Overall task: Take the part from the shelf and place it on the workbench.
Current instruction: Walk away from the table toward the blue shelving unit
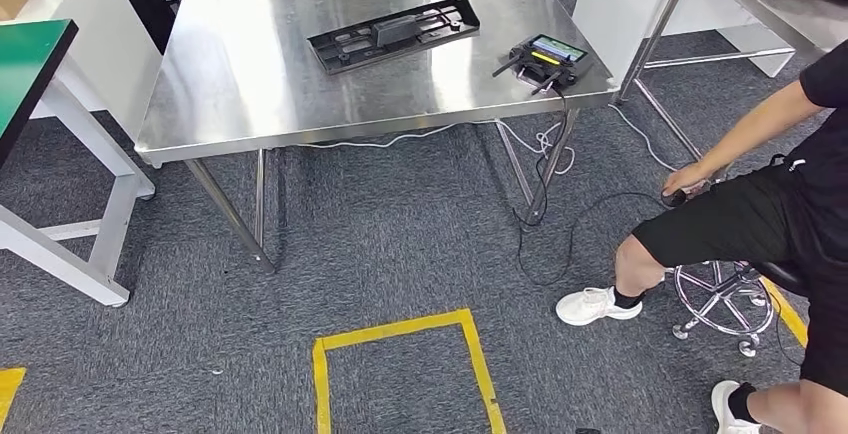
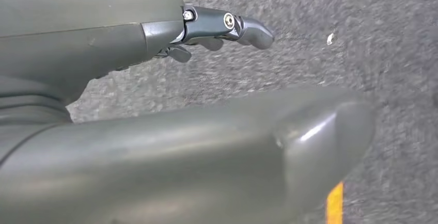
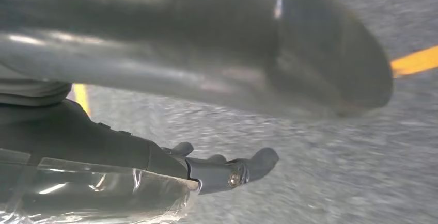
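Observation:
A long black plastic part [image 1: 393,34] lies flat on the steel workbench [image 1: 250,94], toward its far middle. My left hand [image 2: 217,79] hangs over grey carpet, thumb and fingers [image 2: 243,28] spread apart, nothing held. My right hand [image 3: 243,126] also hangs above the carpet with its fingers [image 3: 232,170] extended and apart, holding nothing.
A black remote controller [image 1: 545,59] with a lit screen sits at the workbench's right corner, cables trailing to the floor. A person [image 1: 760,224] sits on a stool at the right. Yellow floor tape [image 1: 400,339] marks a square in front. A green-topped table [image 1: 30,64] stands left.

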Robot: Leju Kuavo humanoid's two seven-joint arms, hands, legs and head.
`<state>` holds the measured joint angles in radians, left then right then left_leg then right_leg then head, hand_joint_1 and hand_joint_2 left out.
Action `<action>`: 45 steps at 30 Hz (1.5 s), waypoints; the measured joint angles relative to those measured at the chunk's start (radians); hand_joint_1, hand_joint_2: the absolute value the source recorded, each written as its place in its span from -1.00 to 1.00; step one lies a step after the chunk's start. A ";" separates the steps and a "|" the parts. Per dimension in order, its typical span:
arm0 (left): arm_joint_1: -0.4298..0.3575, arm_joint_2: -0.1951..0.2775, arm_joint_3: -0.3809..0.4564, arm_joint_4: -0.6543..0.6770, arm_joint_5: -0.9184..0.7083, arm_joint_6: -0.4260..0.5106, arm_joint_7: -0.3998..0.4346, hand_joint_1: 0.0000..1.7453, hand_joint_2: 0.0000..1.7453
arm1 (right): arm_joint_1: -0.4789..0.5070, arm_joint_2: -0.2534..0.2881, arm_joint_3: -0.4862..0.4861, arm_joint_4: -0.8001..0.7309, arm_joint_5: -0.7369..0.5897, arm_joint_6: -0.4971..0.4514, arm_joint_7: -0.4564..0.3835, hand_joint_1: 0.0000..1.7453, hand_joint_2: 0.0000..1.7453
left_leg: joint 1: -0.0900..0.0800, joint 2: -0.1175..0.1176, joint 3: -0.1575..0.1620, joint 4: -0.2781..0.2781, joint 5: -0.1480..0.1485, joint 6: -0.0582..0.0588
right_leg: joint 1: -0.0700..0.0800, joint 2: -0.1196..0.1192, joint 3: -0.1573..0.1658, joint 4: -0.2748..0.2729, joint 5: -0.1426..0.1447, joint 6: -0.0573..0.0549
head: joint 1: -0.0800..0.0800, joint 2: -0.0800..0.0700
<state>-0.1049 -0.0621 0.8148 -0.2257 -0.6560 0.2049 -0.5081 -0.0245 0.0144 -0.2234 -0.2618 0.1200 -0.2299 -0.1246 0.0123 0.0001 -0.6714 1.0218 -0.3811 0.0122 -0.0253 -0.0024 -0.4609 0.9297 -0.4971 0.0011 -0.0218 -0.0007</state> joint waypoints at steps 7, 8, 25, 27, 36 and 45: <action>0.001 0.006 0.000 0.000 0.000 -0.002 -0.002 -1.00 -1.00 | -0.004 0.014 -0.001 0.040 0.018 0.000 0.042 -1.00 -1.00 | 0.008 -0.001 0.049 0.194 -0.126 -0.011 | 0.006 -0.003 -0.092 0.030 0.065 -0.009 | -0.002 0.000; 0.000 0.006 0.000 0.000 0.000 -0.002 -0.002 -1.00 -1.00 | -0.004 0.016 -0.001 0.042 0.018 0.000 0.042 -1.00 -1.00 | 0.008 -0.002 0.103 0.126 -0.119 -0.008 | 0.007 -0.002 -0.106 0.039 0.069 -0.005 | -0.002 0.000; -0.001 0.005 0.000 -0.001 0.004 -0.012 -0.015 -1.00 -1.00 | -0.022 0.017 0.009 0.056 0.089 0.001 0.046 -1.00 -1.00 | -0.008 0.009 0.001 -0.026 0.036 0.024 | 0.010 0.002 0.011 0.096 -0.040 0.044 | 0.012 0.000; 0.000 0.006 0.000 -0.001 0.000 -0.017 -0.013 -1.00 -1.00 | -0.024 0.017 0.010 0.056 0.091 0.004 0.047 -1.00 -1.00 | -0.009 0.010 -0.007 -0.029 0.056 0.011 | 0.018 0.003 0.058 0.003 -0.067 0.023 | 0.009 0.000; 0.020 0.005 0.000 0.001 -0.008 -0.018 -0.016 -1.00 -1.00 | -0.008 0.019 0.010 0.065 0.089 0.015 0.057 -1.00 -1.00 | 0.010 0.004 -0.048 0.244 -0.148 -0.026 | 0.014 0.011 -0.008 0.008 0.000 -0.030 | 0.003 0.000; 0.030 0.005 -0.005 0.002 -0.022 -0.020 -0.021 -1.00 -1.00 | -0.010 0.021 0.010 0.066 0.092 0.023 0.059 -1.00 -1.00 | 0.005 -0.024 0.156 -0.046 -0.081 0.025 | 0.016 0.060 -0.063 0.043 0.020 0.016 | 0.003 0.000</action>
<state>-0.0754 -0.0573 0.8098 -0.2238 -0.6783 0.1846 -0.5295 -0.0347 0.0356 -0.2136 -0.1958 0.2119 -0.2067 -0.0660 0.0171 -0.0240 -0.5152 0.9758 -0.4623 0.0375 -0.0093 0.0577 -0.5234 0.9725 -0.4769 0.0174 -0.0192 -0.0007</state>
